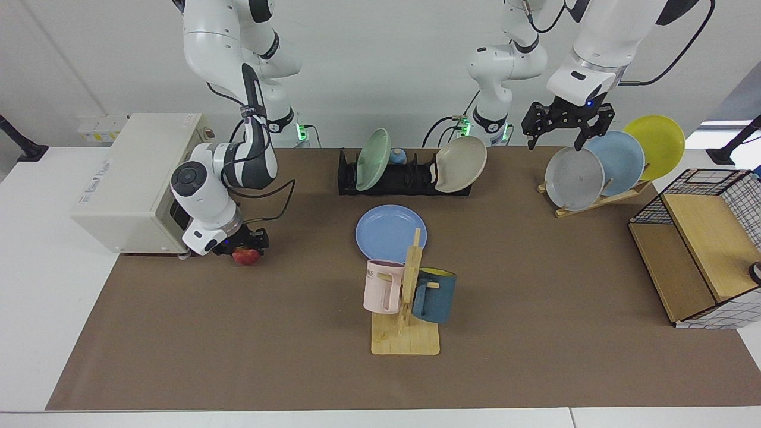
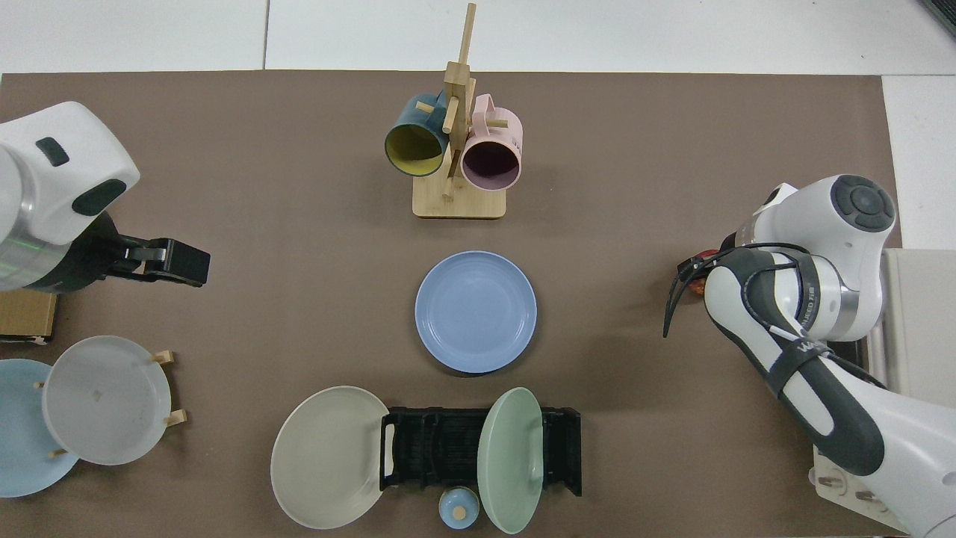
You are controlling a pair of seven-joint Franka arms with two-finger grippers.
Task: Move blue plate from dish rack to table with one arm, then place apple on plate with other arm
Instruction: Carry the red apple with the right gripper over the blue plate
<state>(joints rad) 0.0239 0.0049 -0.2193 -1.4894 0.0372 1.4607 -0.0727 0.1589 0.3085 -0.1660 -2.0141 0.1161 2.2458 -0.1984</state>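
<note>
The blue plate (image 1: 389,233) (image 2: 476,311) lies flat on the brown table (image 1: 535,309), just in front of the black dish rack (image 1: 404,179) (image 2: 441,447). At the table's edge beside a beige box, the red apple (image 1: 246,256) rests on the mat, with my right gripper (image 1: 245,245) down over it and shut on it. In the top view only a sliver of the apple (image 2: 697,287) shows past the right arm. My left gripper (image 1: 556,135) (image 2: 187,263) hangs open and empty high above the table in front of a wooden rack's grey plate.
A sage-green plate (image 1: 373,151) and a beige plate (image 1: 461,156) stand in the dish rack. A wooden mug tree (image 1: 407,297) with two mugs stands in front of the blue plate. A slanted wooden plate rack (image 1: 597,199), a wire shelf (image 1: 695,249) and the beige box (image 1: 131,178) flank the table.
</note>
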